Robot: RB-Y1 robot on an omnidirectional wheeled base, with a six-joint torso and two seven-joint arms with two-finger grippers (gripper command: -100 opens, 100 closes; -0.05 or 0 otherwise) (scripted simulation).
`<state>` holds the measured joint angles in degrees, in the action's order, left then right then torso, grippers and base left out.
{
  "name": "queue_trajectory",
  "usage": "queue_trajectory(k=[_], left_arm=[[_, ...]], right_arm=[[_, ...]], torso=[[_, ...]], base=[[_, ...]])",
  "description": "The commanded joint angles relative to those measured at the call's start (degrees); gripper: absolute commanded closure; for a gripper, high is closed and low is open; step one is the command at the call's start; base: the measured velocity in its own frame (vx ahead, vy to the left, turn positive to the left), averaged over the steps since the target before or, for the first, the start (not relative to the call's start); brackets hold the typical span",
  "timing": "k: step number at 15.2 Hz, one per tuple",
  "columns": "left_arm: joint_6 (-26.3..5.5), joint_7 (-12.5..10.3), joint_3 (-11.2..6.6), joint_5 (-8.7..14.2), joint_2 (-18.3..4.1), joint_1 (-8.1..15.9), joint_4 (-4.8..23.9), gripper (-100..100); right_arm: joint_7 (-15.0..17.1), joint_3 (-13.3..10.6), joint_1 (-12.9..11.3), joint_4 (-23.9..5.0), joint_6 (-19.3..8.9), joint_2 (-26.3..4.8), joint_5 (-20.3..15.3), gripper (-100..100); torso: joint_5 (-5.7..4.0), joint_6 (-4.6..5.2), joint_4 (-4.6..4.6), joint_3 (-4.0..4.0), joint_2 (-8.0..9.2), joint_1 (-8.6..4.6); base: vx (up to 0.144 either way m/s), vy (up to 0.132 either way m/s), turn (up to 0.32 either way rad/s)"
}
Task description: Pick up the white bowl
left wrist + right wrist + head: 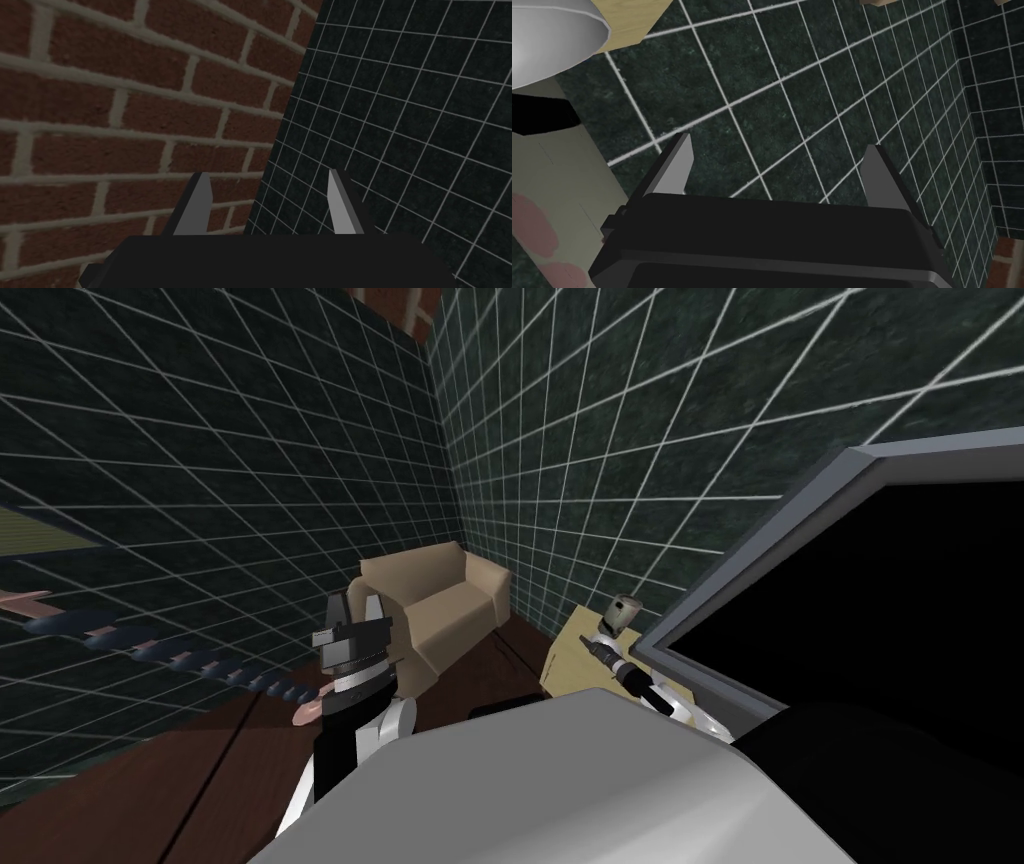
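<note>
White bowl (549,42) lies apart, beside right gripper (778,142)

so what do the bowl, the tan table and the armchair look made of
Bowl: smooth white with a soft sheen shading to grey, so glazed ceramic or plastic; I cannot tell which. Table: pale tan with faint grain streaks, likely light wood or a wood finish. Armchair: flat matte beige on rounded, padded shapes, probably fabric upholstery, though no weave shows.

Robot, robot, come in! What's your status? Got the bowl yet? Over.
Left gripper open, empty. Right gripper open, empty, at the table, grey frame close beside. Bowl on table, off to the gripper's side, not gripped.
</note>
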<state>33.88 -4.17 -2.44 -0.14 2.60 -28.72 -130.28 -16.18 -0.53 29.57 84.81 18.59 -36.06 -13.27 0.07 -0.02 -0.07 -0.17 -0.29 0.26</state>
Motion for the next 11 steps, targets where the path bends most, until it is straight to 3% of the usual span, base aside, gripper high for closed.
queue_trajectory(k=[1, 7, 11], left_arm=[[0.0, 0.0, 0.00, 0.0, 0.0, 0.0, 0.0, 0], [0.0, 0.0, 0.00, 0.0, 0.0, 0.0, 0.0, 0], [0.0, 0.0, 0.00, 0.0, 0.0, 0.0, 0.0, 0]], right_arm=[[-1.2, -0.1, 0.1, -2.9, -0.3, -0.8, -1.1, -100], [-2.5, -0.2, 0.2, -6.9, -0.7, -2.1, -2.4, -100], [-5.0, -0.6, 0.4, -12.5, -1.5, -4.5, -5.2, -100]], torso=[[0.00, 0.00, 0.00, 0.00, 0.00, 0.00], [-0.03, 0.02, 0.02, 0.07, 0.12, -0.09], [-0.01, 0.03, 0.03, 0.07, 0.13, -0.04]], base=[[0.074, 0.062, 0.127], [0.044, 0.025, 0.053], [0.059, 0.041, 0.102]])
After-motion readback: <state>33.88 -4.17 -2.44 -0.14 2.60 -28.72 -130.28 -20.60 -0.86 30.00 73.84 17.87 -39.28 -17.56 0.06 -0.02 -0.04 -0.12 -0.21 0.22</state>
